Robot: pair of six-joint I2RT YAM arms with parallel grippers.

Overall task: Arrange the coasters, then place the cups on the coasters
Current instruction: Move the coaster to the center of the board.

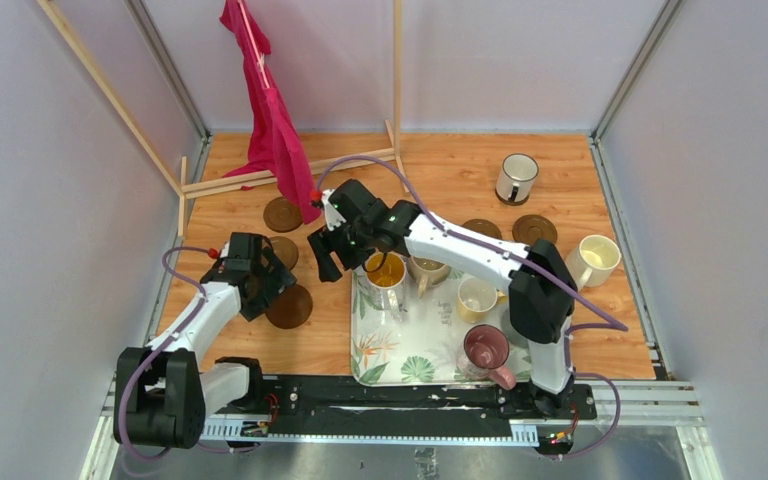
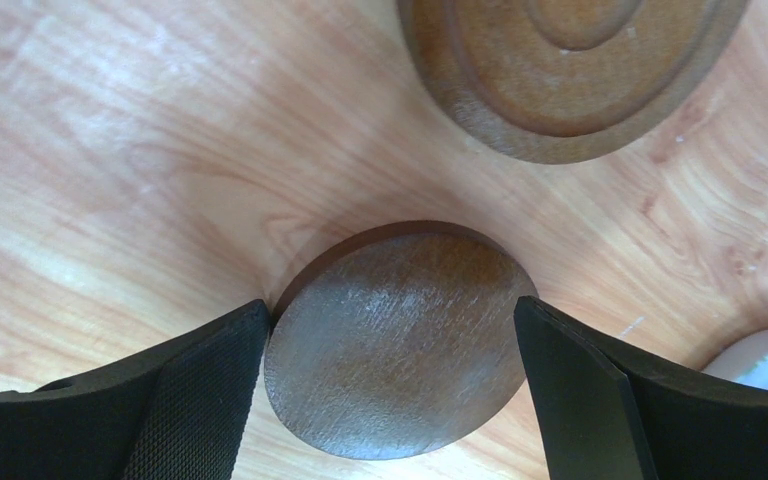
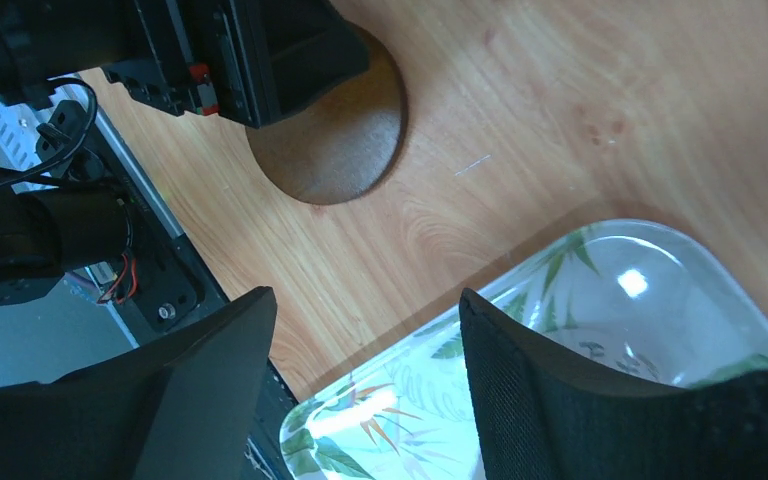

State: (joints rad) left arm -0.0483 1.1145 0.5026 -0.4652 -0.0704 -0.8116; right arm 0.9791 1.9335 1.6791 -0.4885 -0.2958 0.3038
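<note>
My left gripper is down at the table, its pads against opposite edges of a dark brown coaster that rests on the wood. Another ringed coaster lies just beyond it, and further brown coasters lie apart. My right gripper hangs open and empty over the tray's left edge. An orange-yellow cup, a beige cup, a cream cup and a maroon cup stand on the tray. A pale cup and a dark-rimmed white cup stand on the table.
The leaf-patterned tray fills the near middle. A red cloth hangs from a wooden frame at the back left. Grey walls enclose the table, and the arms' base rail runs along the near edge.
</note>
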